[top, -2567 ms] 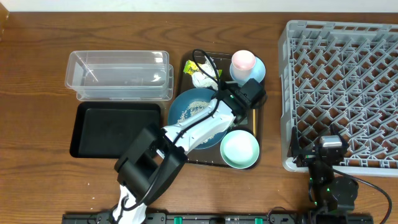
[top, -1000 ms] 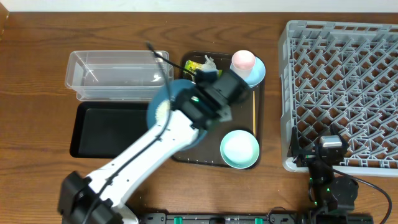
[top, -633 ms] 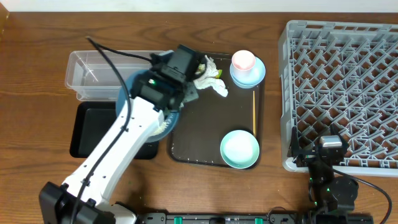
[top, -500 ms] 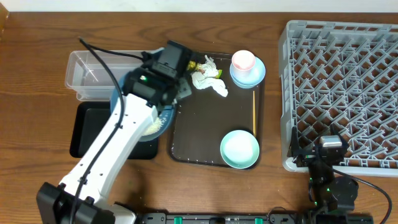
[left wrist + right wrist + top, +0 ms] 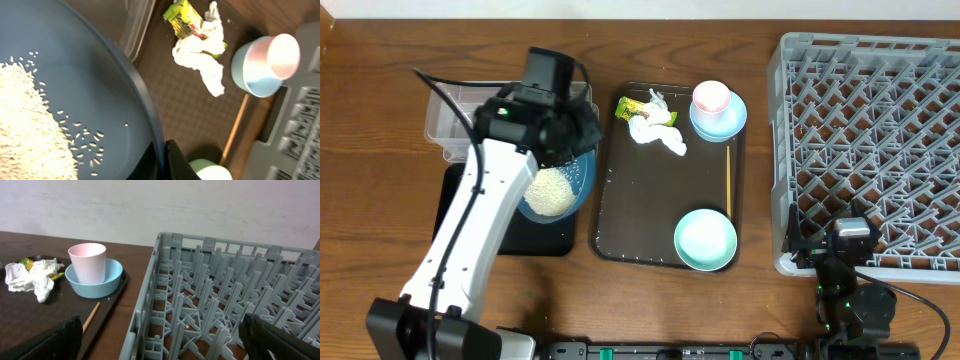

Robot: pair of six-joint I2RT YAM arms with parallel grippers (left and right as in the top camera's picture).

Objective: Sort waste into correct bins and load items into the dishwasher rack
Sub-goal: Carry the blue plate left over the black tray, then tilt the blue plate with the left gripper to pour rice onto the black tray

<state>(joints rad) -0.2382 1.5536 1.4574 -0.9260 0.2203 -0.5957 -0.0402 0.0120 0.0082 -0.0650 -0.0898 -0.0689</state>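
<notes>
Large dark blue round dish (image 5: 563, 172), white rice heap (image 5: 548, 192) inside | over shallow black rectangular tray (image 5: 470, 205) | left fingers (image 5: 175, 162) clamped on rim; right fingers (image 5: 55, 342) apart | risk: early tilt spills grains onto worktop (image 5: 380, 250)

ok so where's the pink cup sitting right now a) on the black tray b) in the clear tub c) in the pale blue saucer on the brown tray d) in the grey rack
c, the pink cup stands upright in the pale blue saucer, which rests on the brown tray
</notes>
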